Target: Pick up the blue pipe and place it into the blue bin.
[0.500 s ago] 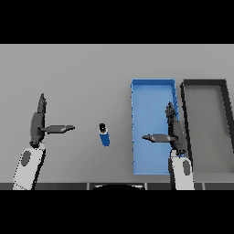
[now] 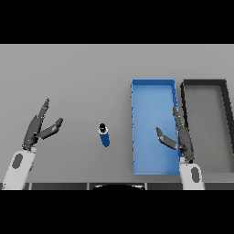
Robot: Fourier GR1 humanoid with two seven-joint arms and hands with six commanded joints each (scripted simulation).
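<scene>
The blue pipe [image 2: 104,135] is a short cylinder with a dark end, standing upright on the grey table left of the blue bin [image 2: 138,137]. The bin is a long rectangular tray with nothing inside it. My left hand [image 2: 37,128] hovers open at the left, well apart from the pipe, fingers straight and thumb spread toward it. My right hand [image 2: 181,136] is open over the bin's right wall, fingers pointing away from me and thumb reaching over the bin floor. Neither hand holds anything.
A dark grey bin [image 2: 227,128] stands right beside the blue bin, a narrow gap away from its right side. The grey table [image 2: 68,77] stretches far behind and to the left of the pipe.
My left hand has tilted, its fingers leaning rightward and its thumb lifting. My right hand has shifted slightly and its thumb now angles up over the bin. The pipe has not moved.
</scene>
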